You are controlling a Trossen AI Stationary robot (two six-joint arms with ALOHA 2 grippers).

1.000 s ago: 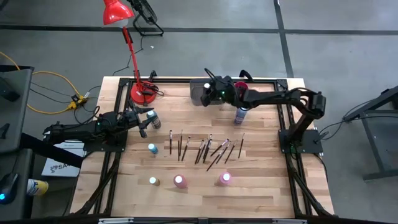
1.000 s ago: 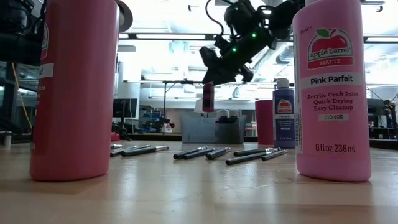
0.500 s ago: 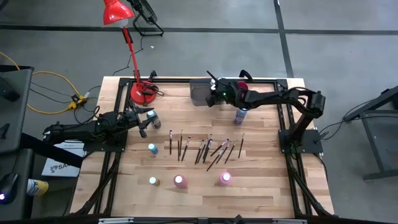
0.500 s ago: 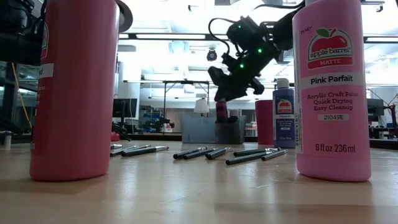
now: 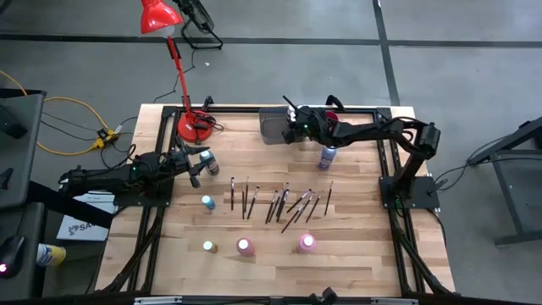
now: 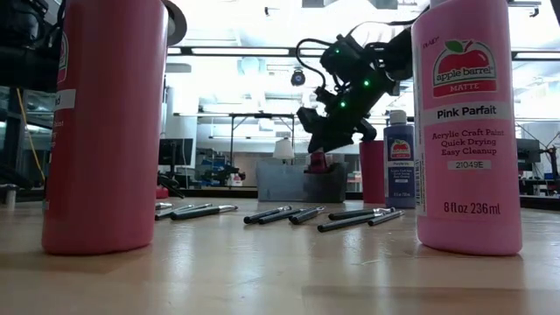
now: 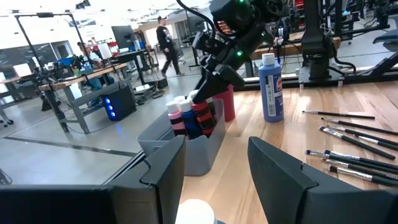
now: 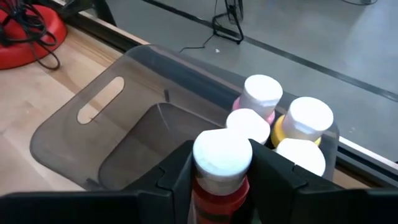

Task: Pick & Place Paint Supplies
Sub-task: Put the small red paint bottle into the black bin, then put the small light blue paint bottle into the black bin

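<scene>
The right gripper (image 8: 219,177) hung over the grey bin (image 8: 93,134) at the far edge of the tabletop (image 5: 254,271), its fingers pinching a red bottle (image 8: 221,180) with a white cap just under the cap, the bottle lowered partly among the bottles already standing in the bin (image 8: 286,124). From the low view the red bottle (image 6: 317,161) sat at the bin's rim, so the placing looked nearly done but not released.

The left gripper (image 7: 214,171) waited near the left edge with its fingers spread around a white-capped bottle (image 7: 196,211), not visibly closed on it.

On the tabletop stood a blue bottle (image 5: 327,156) near the bin, three more along the near side, and the row of paintbrushes (image 5: 279,202) in the middle.

The bottles looked like rigid, smooth plastic, likely moderately heavy if full; gripping across the body just below the cap should hold best. The brushes looked light, thin and prone to roll, so a pinch at mid-handle would suit them.
</scene>
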